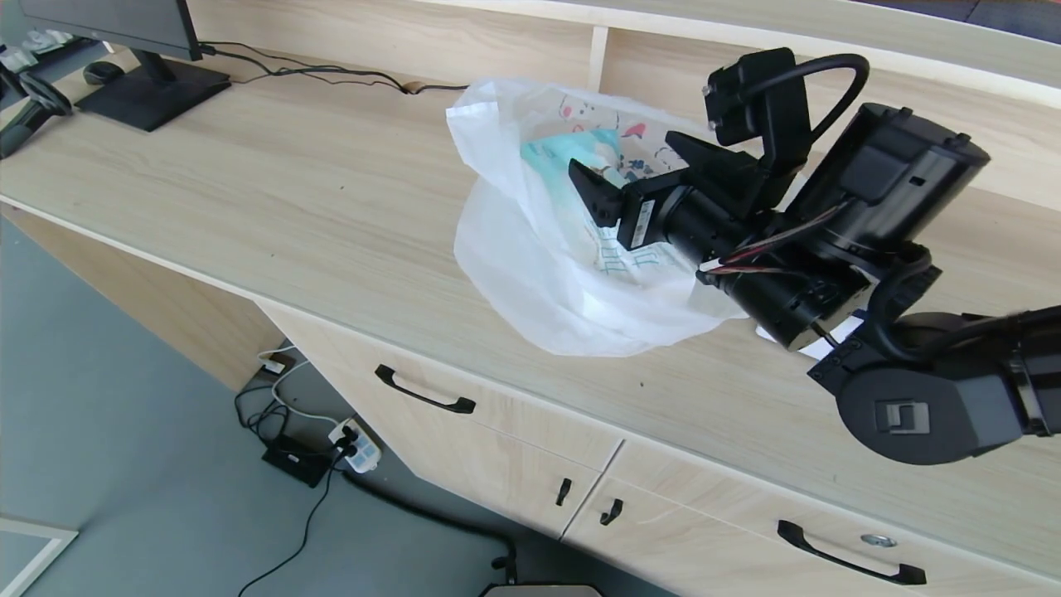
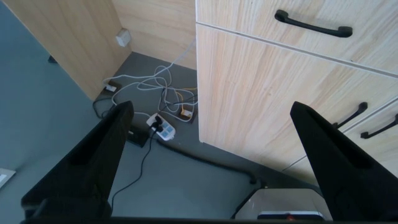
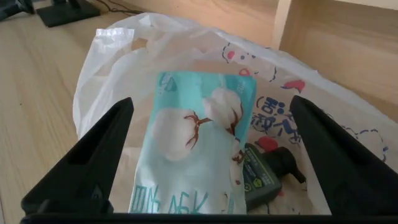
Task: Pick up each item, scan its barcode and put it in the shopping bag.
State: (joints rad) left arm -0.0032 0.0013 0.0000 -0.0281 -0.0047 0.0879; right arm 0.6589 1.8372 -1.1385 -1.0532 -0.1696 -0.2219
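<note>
Your right gripper (image 1: 622, 153) hangs open at the mouth of the white plastic shopping bag (image 1: 530, 274); inside, just ahead of it, the teal cotton-print soft pack (image 3: 199, 143) lies lengthwise, pointing away, with the pale wooden counter (image 1: 290, 191) underneath.

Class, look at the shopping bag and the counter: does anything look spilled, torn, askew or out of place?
Nothing stands out. The shopping bag sits open on the counter, unspilled, with a teal packet and a small dark item lying inside. The right tool hangs open over the bag's mouth, holding nothing.
</note>
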